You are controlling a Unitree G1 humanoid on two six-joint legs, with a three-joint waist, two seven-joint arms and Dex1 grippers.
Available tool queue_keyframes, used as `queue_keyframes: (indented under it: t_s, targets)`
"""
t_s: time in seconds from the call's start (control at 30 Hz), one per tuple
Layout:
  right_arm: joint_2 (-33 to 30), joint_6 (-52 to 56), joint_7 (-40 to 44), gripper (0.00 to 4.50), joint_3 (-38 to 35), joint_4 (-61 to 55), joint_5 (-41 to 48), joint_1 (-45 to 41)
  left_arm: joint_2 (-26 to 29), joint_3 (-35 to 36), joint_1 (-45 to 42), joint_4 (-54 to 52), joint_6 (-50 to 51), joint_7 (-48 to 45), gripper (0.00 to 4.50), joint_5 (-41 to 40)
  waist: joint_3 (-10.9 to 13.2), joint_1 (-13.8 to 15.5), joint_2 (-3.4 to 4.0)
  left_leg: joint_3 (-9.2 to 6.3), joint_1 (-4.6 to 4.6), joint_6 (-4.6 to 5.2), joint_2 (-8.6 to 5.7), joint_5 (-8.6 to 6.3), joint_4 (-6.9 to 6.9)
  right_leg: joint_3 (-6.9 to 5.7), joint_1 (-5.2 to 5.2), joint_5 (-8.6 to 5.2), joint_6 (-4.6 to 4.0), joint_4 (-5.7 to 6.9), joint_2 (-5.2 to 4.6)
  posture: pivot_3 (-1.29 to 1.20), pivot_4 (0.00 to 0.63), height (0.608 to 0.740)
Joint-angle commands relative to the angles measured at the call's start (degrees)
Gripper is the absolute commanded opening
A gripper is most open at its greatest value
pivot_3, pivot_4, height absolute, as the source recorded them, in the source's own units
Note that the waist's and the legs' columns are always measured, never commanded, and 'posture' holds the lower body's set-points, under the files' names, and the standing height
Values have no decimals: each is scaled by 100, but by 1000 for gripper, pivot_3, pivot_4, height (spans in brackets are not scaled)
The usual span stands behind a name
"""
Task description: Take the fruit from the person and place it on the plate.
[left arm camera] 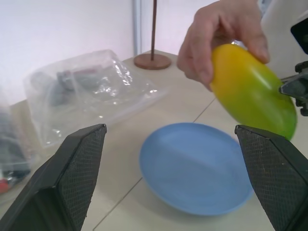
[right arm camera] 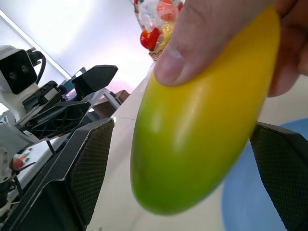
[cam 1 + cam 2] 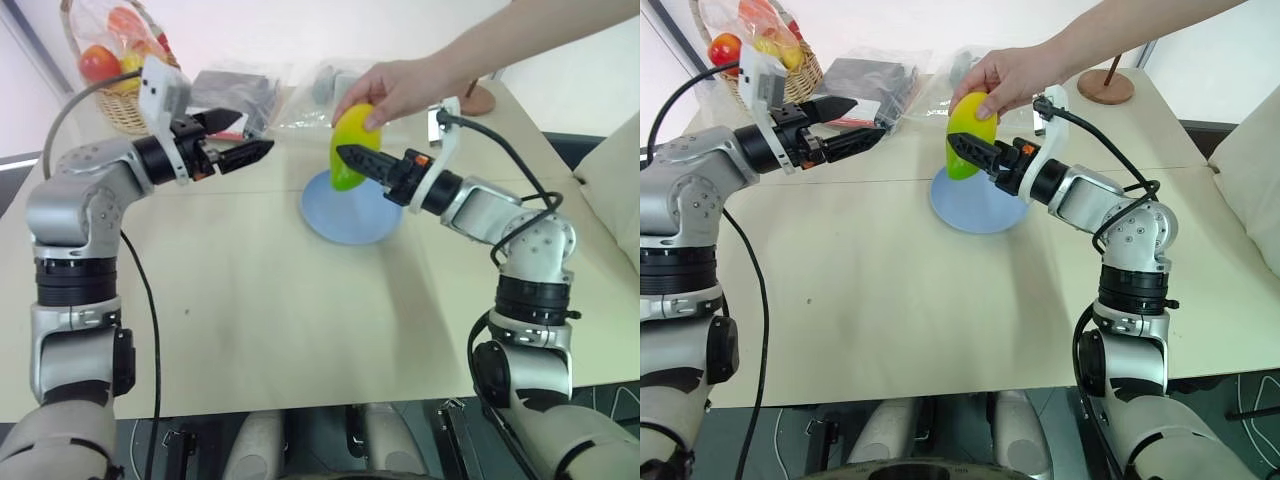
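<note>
While the fruit [image 3: 354, 146] is held by the person's hand [image 3: 398, 88] above the plate [image 3: 350, 208], between the spread fingers of the right gripper [image 2: 183, 168], it should be clamped at its middle before it is released; the left gripper [image 1: 178, 178] is spread and empty.

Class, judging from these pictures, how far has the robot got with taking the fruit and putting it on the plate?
Done: the person's hand offers the fruit above the plate. In hand: the open right gripper has the fruit between its fingers, not yet clamped. Left: closing on it, the person letting go, and setting it on the bare plate. The left gripper waits open.
</note>
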Motion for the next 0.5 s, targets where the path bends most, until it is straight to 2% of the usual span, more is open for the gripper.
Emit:
queue_keyframes:
  t_s: [0.03,0.23,0.33,0.4,0.43,0.5]
  targets:
    - [65,-19,62,4453,-19,18,76,-211,150,234,-20,-296,-127,44,4500,-105,0,3,0,1,0,0,0,0,0,0,0,0,0,0,-1,0,150,740]
    - [100,-124,148,4453,41,182,-52,-316,209,268,64,-423,-131,85,4500,-121,0,2,0,1,0,0,-1,0,0,0,-1,0,0,0,-1,0,150,740]
    - [119,-199,174,3558,56,265,-136,-385,249,301,157,-561,-58,69,4500,-192,0,1,0,1,-2,0,-1,0,0,0,-3,0,0,0,-1,0,150,740]
    - [130,-220,195,2634,61,273,-167,-407,282,315,238,-666,-13,60,4500,-246,0,-3,0,2,-3,0,0,0,-1,1,-5,0,0,0,-1,0,150,740]
    - [135,-229,203,2431,62,290,-184,-421,296,321,271,-706,13,59,4500,-285,0,-10,1,3,-4,0,0,0,-1,2,-7,0,0,1,-1,0,150,740]
    - [146,-233,211,2429,56,304,-212,-441,343,336,352,-813,67,41,4500,-357,0,-16,1,5,-5,0,0,0,-2,3,-11,0,0,3,-1,0,150,740]
